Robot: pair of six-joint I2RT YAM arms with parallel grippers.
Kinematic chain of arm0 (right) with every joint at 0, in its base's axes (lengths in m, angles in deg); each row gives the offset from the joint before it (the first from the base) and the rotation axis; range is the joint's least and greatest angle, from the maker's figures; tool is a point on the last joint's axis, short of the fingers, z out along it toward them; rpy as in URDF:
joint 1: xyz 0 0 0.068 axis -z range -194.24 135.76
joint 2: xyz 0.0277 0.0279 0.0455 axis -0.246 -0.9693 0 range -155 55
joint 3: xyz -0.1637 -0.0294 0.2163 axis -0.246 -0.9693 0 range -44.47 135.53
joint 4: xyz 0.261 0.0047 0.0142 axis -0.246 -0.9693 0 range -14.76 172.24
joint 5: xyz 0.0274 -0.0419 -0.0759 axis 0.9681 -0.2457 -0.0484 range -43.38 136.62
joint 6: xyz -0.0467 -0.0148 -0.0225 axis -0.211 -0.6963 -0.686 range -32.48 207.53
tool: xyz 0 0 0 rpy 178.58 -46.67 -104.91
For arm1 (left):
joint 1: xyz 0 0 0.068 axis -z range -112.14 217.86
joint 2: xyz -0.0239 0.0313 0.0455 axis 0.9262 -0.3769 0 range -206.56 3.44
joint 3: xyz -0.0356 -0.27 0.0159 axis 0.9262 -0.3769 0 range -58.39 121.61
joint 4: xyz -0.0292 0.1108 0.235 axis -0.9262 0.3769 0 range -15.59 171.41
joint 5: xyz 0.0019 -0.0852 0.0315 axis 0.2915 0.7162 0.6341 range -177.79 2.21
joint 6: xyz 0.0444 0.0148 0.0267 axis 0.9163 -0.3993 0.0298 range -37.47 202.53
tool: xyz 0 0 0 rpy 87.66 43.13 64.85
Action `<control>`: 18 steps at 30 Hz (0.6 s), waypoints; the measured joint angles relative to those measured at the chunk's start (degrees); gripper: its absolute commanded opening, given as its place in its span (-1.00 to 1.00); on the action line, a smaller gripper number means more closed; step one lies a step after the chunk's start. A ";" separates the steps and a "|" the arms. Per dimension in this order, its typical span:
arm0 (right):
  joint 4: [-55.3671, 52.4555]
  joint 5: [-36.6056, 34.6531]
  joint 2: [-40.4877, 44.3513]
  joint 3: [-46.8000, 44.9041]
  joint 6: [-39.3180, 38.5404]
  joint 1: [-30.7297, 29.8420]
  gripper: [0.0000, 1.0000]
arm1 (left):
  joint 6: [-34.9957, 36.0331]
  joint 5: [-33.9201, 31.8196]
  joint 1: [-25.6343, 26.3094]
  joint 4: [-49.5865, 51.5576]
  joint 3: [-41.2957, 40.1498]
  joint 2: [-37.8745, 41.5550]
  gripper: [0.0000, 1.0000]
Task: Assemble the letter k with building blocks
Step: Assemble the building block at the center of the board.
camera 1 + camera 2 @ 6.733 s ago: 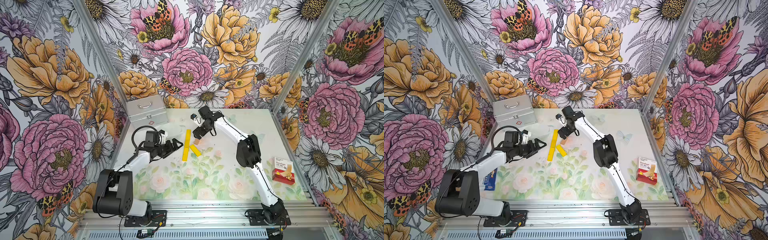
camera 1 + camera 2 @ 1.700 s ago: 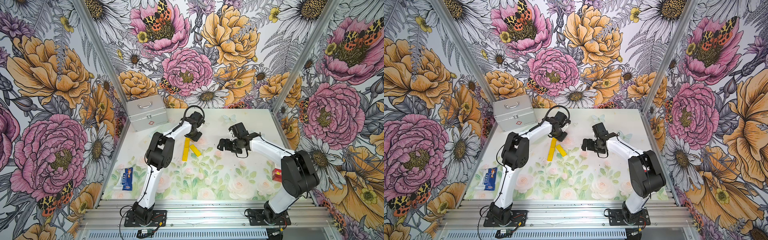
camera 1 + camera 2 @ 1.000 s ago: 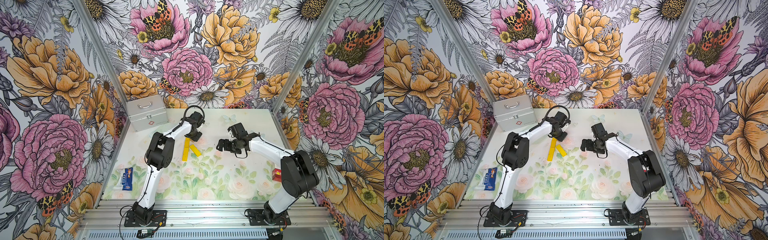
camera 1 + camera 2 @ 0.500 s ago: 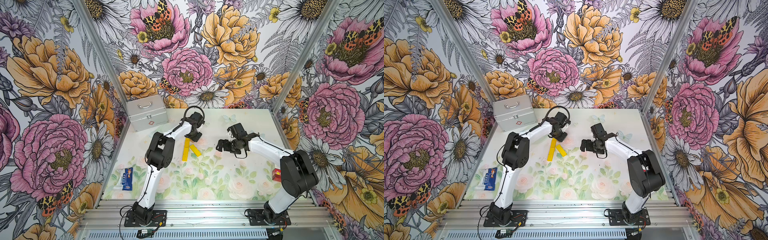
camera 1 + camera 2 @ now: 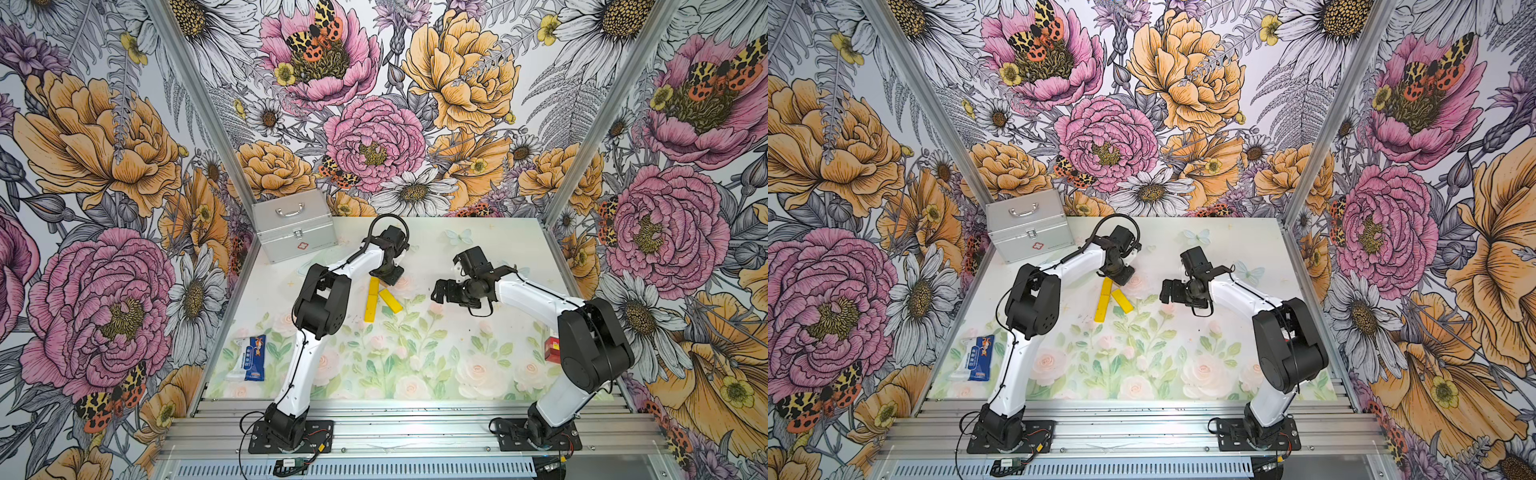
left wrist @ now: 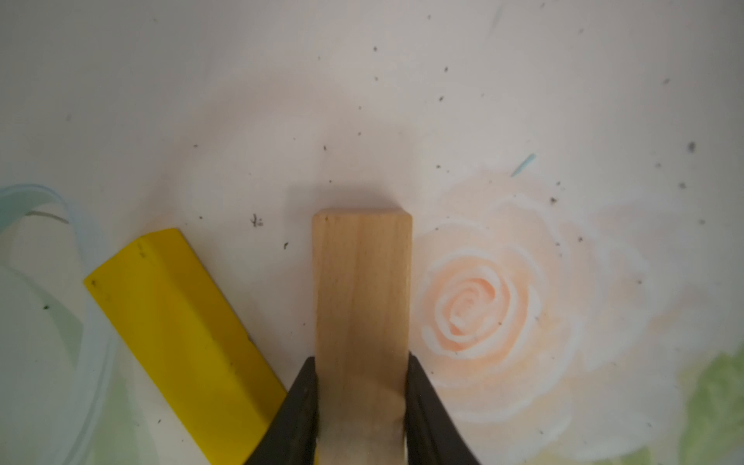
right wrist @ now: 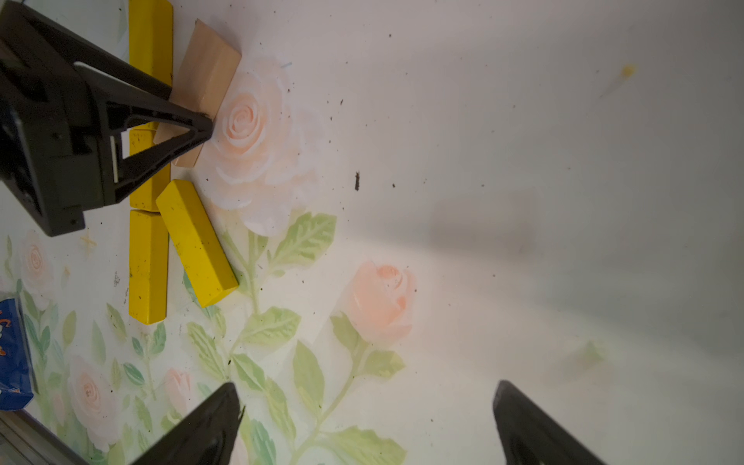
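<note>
Three yellow building blocks lie end to end as a straight stem. A fourth yellow block slants off its middle as the lower arm of the letter k. My left gripper is shut on the tan block, low over the mat and slanting up from the stem. Whether it rests on the mat I cannot tell. To the right, my right gripper hangs open with nothing in it.
A silver case stands at the back left corner. Near the front left lies a blue-and-white packet. A red box peeks out behind the right arm at the right edge.
Several seconds ago the right arm reached over the blocks and the left arm was folded back. Now the left holds the tan block; over the last second the right gripper crept slightly left.
</note>
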 measured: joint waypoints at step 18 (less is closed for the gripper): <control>-0.02 0.22 -0.85 1.05 0.00 -0.33 0.99 | 0.00 -0.07 0.00 -0.04 -0.11 0.00 -0.06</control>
